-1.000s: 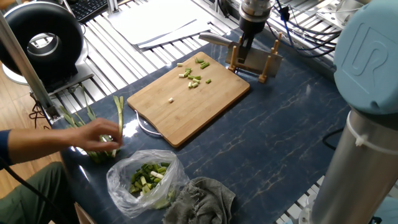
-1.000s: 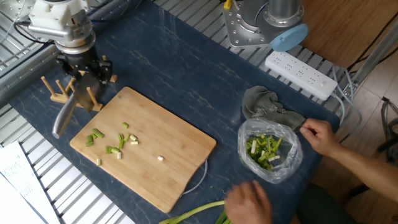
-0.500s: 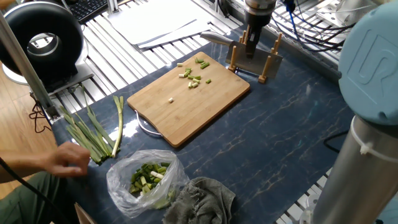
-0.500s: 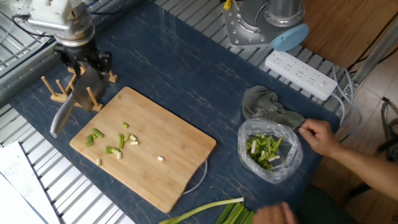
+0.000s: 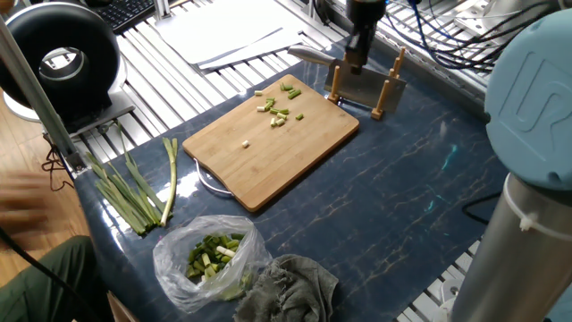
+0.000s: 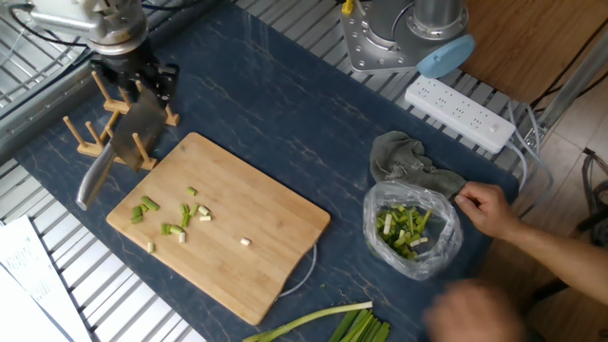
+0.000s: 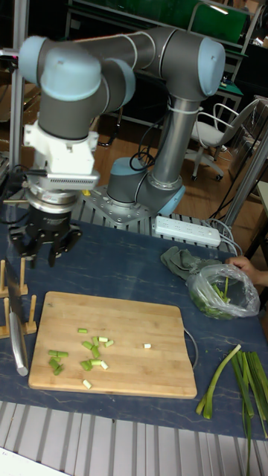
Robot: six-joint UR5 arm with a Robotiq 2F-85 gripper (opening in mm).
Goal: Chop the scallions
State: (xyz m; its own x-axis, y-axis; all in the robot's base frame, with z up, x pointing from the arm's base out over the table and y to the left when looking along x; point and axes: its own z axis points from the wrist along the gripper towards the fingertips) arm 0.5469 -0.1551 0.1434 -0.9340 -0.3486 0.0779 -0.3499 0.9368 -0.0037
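The scallions [image 5: 281,105] are short pale-green cut bits scattered on the far end of the bamboo cutting board [image 5: 268,148], also visible as scallions [image 6: 171,216] and scallions [image 7: 83,351]. A knife [image 6: 116,150] rests in the small wooden rack [image 5: 384,85] beside the board, blade between the pegs and handle [image 7: 18,338] pointing outward. My gripper [image 7: 50,256] hangs open just above the rack, fingers spread, nothing between them. It appears as gripper [image 5: 356,61] and gripper [image 6: 142,84].
A bundle of long uncut green stalks [image 5: 134,190] lies on the blue table beside the board. A clear plastic bag [image 6: 412,231] of chopped greens sits by a grey cloth [image 6: 404,160], with a person's hand [image 6: 489,209] next to it. A power strip [image 6: 461,116] lies at the table's edge.
My gripper has risen off the knife in the rack. The person's hand laid the stalks beside the board and pulled away.
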